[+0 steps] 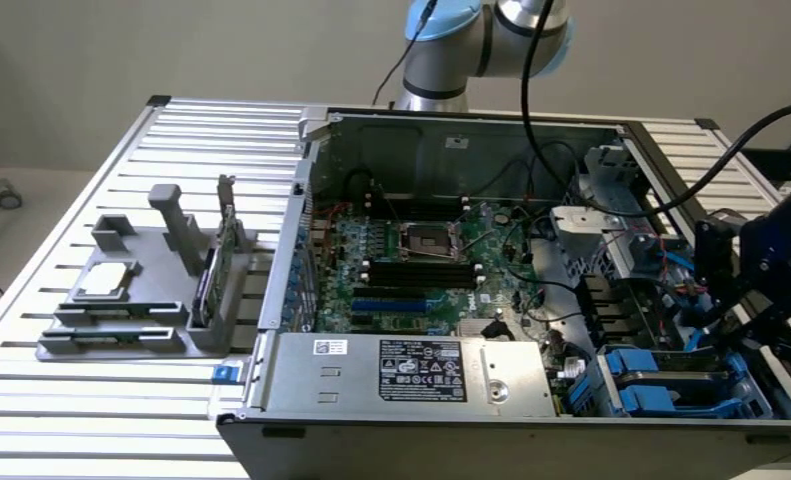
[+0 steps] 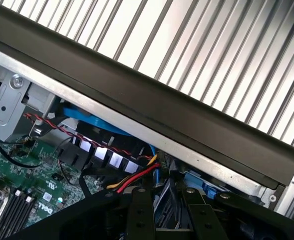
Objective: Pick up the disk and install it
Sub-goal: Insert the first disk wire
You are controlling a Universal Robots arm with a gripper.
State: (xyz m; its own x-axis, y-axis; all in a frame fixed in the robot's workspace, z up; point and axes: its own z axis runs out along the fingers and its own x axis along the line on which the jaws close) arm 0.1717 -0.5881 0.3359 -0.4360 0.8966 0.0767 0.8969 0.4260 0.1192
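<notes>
My dark gripper (image 1: 753,318) hangs low over the drive bay at the exterior view's right end of the open computer case (image 1: 275,300). In the wrist view its two black fingers (image 2: 139,212) stand a narrow gap apart, and the inside of the case shows through that gap: they hold nothing. Blue plastic carriers (image 1: 662,385) sit in the bay just below the gripper.
The motherboard (image 1: 422,260) lies in the case, the power supply (image 1: 409,375) at its front. Red, yellow and black cables (image 2: 132,177) run close to the fingers. A grey fixture (image 1: 115,335) at the exterior view's left holds a small silver chip (image 1: 108,280) and a green card (image 1: 214,275).
</notes>
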